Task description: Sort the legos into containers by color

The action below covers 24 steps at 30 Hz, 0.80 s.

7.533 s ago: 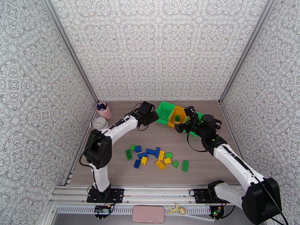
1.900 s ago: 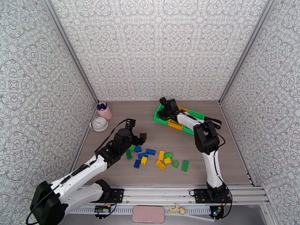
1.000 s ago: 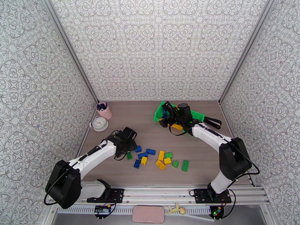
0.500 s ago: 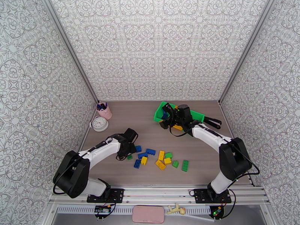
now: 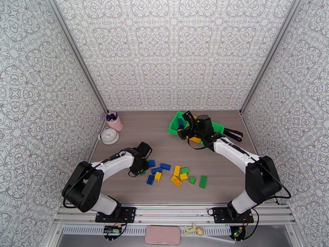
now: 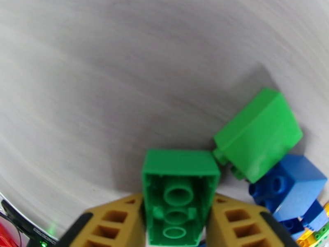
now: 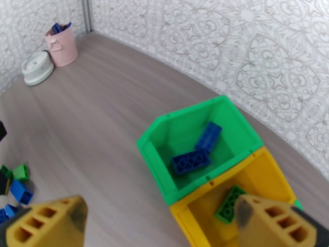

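The green brick (image 6: 179,194) sat pinched across its long sides between the tips of the left pincer (image 6: 179,221), hollow underside turned up toward the wrist. Whether it had cleared the table (image 5: 140,128) could not be told. Just past its far corner, on the pincer's right, a second green brick (image 6: 257,134) lay tilted and touching it or very nearly so. A blue brick (image 6: 288,188) was pressed against that one. The loose legos (image 5: 177,174) lay farther out on the same side.

The right pincer (image 7: 160,227) hung spread wide and empty above the containers. Ahead of it the green bin (image 7: 154,151) held two blue bricks (image 7: 191,160), and under its right finger the yellow bin (image 7: 267,161) held a green brick (image 7: 229,204).

The lift looked likely to drag or flip the neighbouring brick, being so close. The brick might also swivel in so narrow a hold. With the right pincer over the bins, the arms could meet there.
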Tool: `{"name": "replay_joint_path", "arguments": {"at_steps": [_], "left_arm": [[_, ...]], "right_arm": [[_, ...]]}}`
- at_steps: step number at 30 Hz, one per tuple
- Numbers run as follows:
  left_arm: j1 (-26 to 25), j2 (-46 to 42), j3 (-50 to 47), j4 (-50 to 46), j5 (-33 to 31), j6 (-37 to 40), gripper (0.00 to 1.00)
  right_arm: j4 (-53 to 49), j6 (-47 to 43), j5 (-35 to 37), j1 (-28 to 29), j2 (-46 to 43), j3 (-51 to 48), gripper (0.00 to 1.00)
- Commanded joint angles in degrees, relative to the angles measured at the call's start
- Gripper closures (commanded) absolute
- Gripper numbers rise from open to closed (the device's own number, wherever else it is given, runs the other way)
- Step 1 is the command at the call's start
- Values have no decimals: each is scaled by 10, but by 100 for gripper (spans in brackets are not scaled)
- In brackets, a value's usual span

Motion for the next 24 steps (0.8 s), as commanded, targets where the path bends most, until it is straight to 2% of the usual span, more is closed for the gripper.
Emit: {"name": "replay_joint_path", "arguments": {"at_steps": [1,5,9,14,21,24], "left_arm": [[2,-9,3,7,-8,8,64],[-3,-37,5,22,-18,18,65],[-21,-79,4,68,-36,47,66],[-56,-126,0,127,-70,95,66],[-78,-167,-9,177,-77,138,66],[-83,-171,-11,183,-77,142,65]], "right_arm": [[13,45,59,-9,-22,-21,2],[-8,96,103,-23,-27,-21,3],[-66,199,172,-54,-4,-1,5],[-123,345,183,-110,44,25,12],[-202,362,163,-124,140,113,25],[-227,360,155,-124,175,144,34]]}}
